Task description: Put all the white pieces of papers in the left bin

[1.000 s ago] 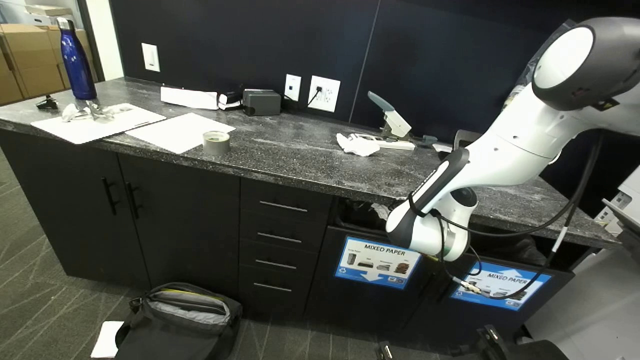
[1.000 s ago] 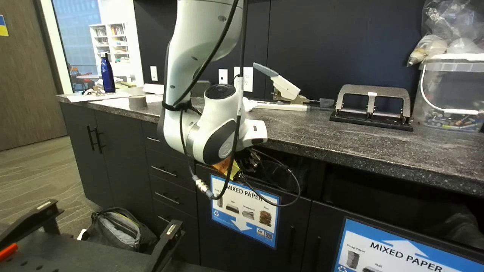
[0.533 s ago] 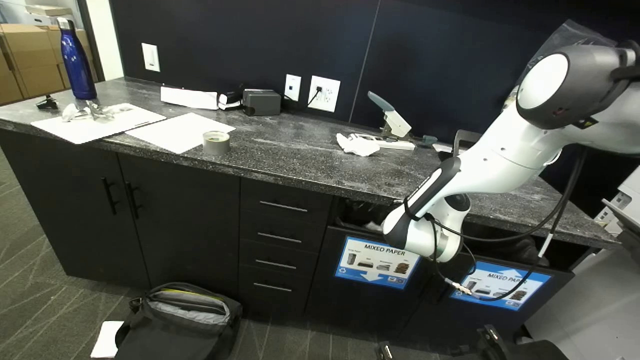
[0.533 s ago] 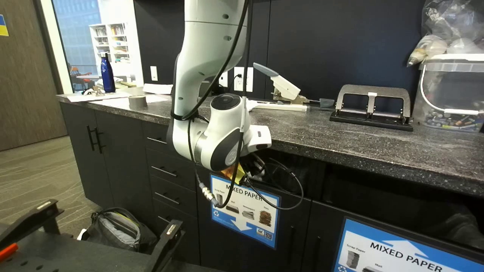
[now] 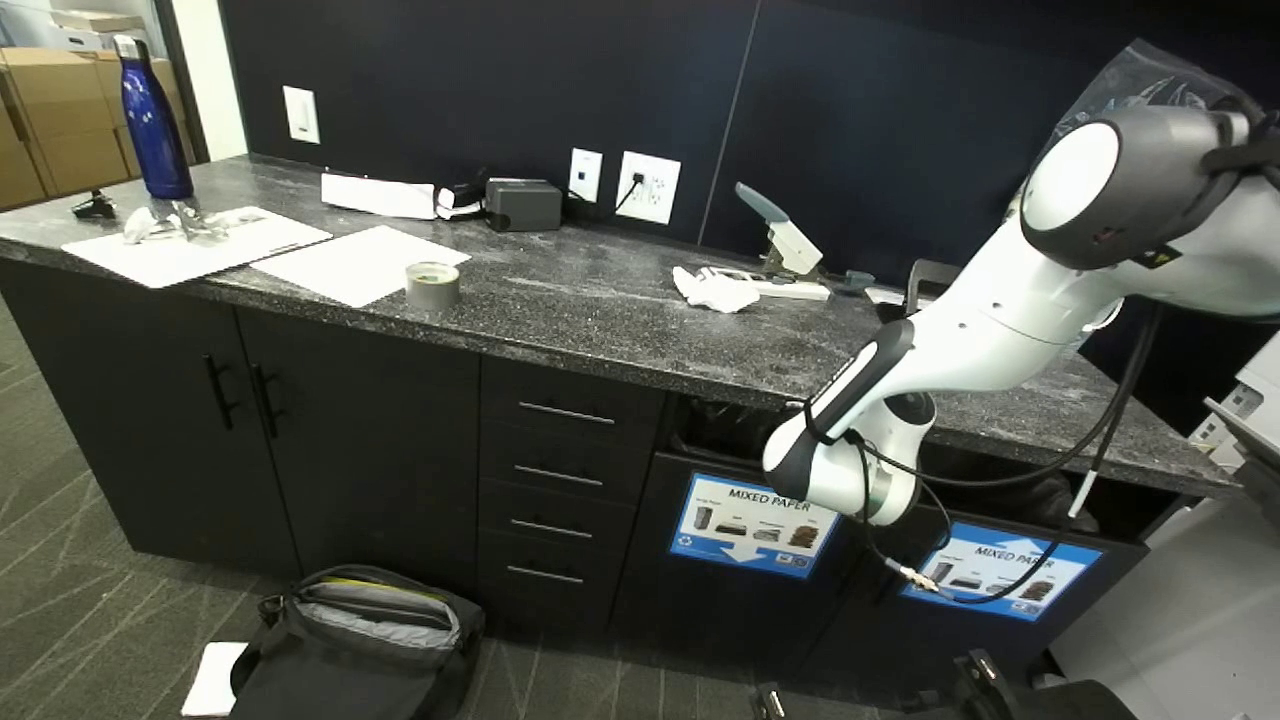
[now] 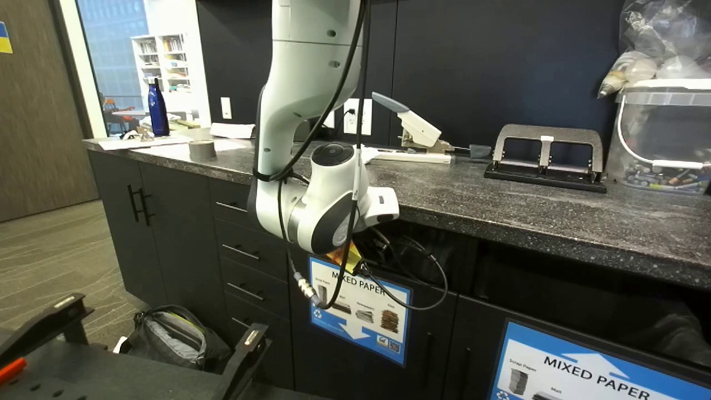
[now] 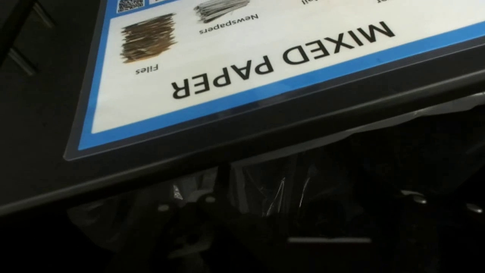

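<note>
My gripper (image 7: pixel 312 199) hangs inside the mouth of the left bin (image 5: pixel 720 610), under the counter's edge. Dim in the wrist view, its fingers (image 7: pixel 189 212) stand wide apart, with no paper visible between them. The bin's blue-bordered label (image 7: pixel 250 72) appears upside down there, above a clear liner (image 7: pixel 273 185). In both exterior views the wrist hides the fingertips. One crumpled white piece of paper (image 5: pixel 715 288) lies beside the stapler on the counter. Another crumpled white piece (image 5: pixel 145 225) rests on a white sheet at the far left. The bin's depth is too dark to see.
A similar bin with a label (image 6: pixel 600 366) adjoins on the right. The counter (image 6: pixel 500 222) overhangs the bin openings. On it stand a stapler (image 5: pixel 790 245), a hole punch (image 6: pixel 544 158), a tape roll (image 5: pixel 432 288) and a blue bottle (image 5: pixel 155 130). A cable loop (image 6: pixel 439 278) hangs from the wrist.
The arm has lowered slightly at the bin mouth. A white scrap seen there beneath the wrist has dropped lower and gone out of sight. The papers on the counter have not moved.
</note>
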### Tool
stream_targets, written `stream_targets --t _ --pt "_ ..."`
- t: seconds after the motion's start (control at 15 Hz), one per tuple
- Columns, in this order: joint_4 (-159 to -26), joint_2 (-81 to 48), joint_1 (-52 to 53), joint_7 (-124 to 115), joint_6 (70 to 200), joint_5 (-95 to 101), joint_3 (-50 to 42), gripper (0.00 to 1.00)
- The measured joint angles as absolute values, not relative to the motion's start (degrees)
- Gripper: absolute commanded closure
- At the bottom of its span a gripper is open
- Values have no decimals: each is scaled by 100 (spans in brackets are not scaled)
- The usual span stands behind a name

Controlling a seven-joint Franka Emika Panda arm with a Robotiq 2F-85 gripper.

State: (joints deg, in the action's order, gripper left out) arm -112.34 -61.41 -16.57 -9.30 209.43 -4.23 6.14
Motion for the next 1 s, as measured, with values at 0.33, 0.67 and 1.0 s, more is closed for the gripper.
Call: stream_targets --t 0.33,0.67,1.0 --pt "-11869 -5529 -1651 -785 20398 143 645 0" --pt "-13171 -4044 -1840 -503 19067 797 1026 0" --pt "-13777 -2573 -2444 416 17119 740 2068 0"
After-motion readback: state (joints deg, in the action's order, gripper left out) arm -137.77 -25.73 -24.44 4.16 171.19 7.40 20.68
